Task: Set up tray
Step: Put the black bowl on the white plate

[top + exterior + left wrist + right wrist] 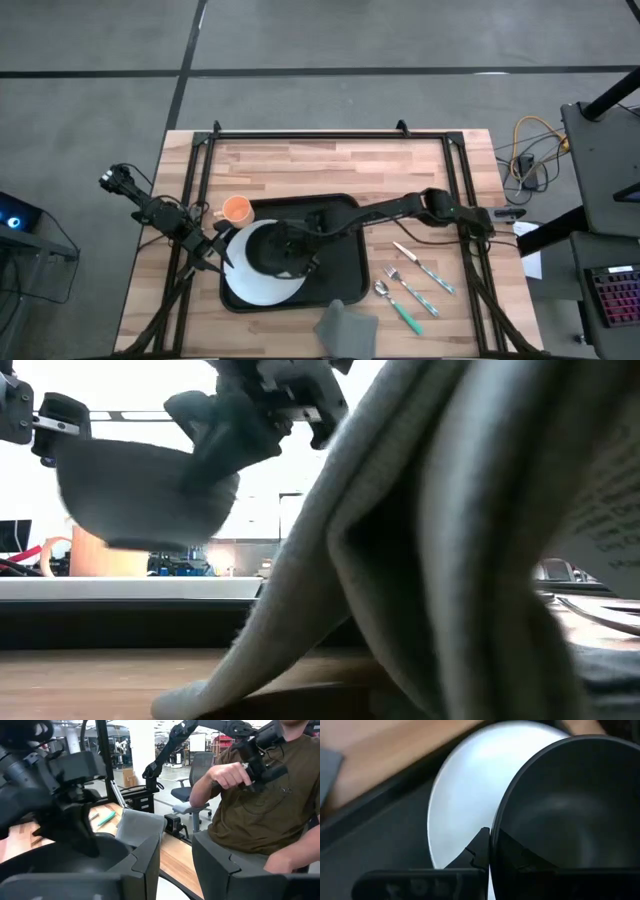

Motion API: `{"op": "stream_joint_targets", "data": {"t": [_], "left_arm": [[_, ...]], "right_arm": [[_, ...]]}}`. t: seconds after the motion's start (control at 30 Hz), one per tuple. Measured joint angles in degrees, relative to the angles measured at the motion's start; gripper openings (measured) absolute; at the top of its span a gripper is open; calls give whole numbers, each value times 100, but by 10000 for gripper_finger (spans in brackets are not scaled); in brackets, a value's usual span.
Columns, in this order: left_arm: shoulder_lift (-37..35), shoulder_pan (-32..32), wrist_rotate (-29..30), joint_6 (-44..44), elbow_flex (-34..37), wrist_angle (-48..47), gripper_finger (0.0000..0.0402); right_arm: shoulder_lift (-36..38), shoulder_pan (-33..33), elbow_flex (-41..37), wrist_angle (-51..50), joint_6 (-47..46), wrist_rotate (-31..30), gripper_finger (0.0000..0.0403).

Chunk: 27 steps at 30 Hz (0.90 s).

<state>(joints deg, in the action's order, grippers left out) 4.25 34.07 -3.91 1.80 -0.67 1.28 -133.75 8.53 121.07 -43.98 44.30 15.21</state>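
A black tray (335,262) is set on the wooden table (330,160), and a white plate (262,285) lies in the tray's left part. A dark bowl (570,815) is held above the plate by the right gripper (283,250), whose jaws are closed on the bowl's rim; in the low view the bowl (140,495) is seen lifted clear of the tray. The left gripper (218,250) is stationed at the tray's left edge, just beside the plate, with its fingers (145,865) parted about a quarter of the way and nothing seen between them. An orange cup (237,209) stands on the table just beyond the left jaws, off the tray. A grey napkin (345,328) is laid at the table's near edge, below the right jaws. A fork (408,285), a spoon (396,305) and a knife (425,265) are laid out right of the tray. A person (260,805) in a brown shirt is seen in the left wrist view, beyond the table.
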Motion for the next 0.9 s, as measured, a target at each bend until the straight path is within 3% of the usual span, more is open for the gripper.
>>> {"op": "stream_joint_targets", "data": {"t": [0.2, 0.9], "left_arm": [[34, 1, 1, 0, 0, 1, 96], [61, 2, 1, 0, 0, 0, 96]], "right_arm": [[-366, 31, 400, -78, 85, 4, 8], [-422, 35, 136, 245, 164, 177, 8]]}}
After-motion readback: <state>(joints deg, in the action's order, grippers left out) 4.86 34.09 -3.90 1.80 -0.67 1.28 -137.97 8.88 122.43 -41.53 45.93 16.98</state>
